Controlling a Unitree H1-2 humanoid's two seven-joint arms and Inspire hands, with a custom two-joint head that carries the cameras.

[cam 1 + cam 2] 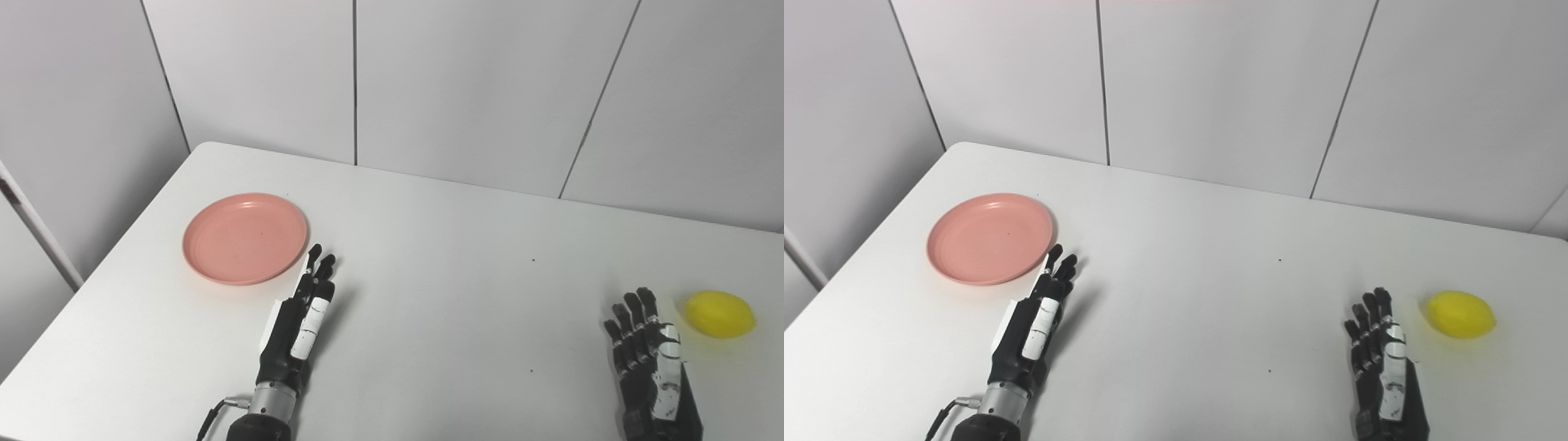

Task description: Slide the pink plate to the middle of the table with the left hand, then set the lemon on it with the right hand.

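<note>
One pink plate [245, 238] lies flat on the white desk [441, 257], ahead of my left hand [298, 324] and a little to its left. The plate is bare, with nothing on it, and its near right rim sits just beside my left fingertips [315, 251]; I cannot tell whether they touch it or stop short. My left hand is stretched out flat and edge-on, fingers straight, lying close side by side and pointing away from me, holding nothing. Its wrist and a thin cable come in from the bottom edge.

Between my two hands the desk is plain white, marked only by two small dark specks.

My right hand [650, 361] hovers above the desk near the bottom edge, well apart from the left one, palm down with its fingers slightly spread and gently curved, empty. One yellow lemon [719, 314] lies on its side on the desk just to the right of that hand and slightly ahead of it, near the fingertips [644, 298] but not touching them, a narrow strip of desk showing between.

So I count one plate, one lemon, and two hands, neither holding anything. Grey wall panels stand behind the desk's far edge.
</note>
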